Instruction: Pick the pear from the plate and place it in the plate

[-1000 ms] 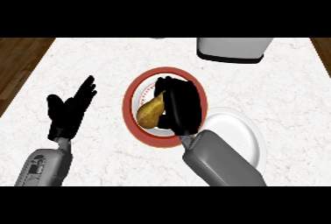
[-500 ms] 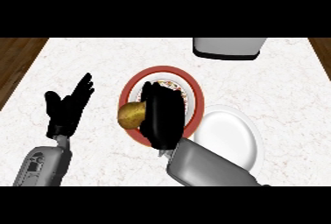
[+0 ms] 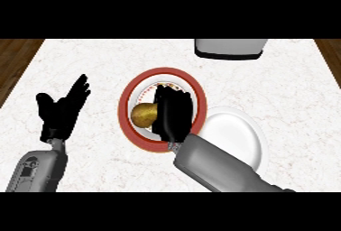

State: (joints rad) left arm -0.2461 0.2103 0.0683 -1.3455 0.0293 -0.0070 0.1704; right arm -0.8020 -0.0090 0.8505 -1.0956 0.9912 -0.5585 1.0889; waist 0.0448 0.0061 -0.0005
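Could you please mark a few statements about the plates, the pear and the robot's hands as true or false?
1. The yellow-brown pear lies over the red-rimmed round plate. True.
2. The right hand is beside the pear, over the red-rimmed plate. True.
3. The plain white round plate already holds the pear. False: nothing lies on it.
4. The left hand is curled round the pear. False: it rests open at the view's left, fingers up.
5. A grey and white appliance stands at the counter's far edge. True.

Right hand (image 3: 173,115) fingers curled, forearm angled; left hand (image 3: 63,110) open, fingers up.
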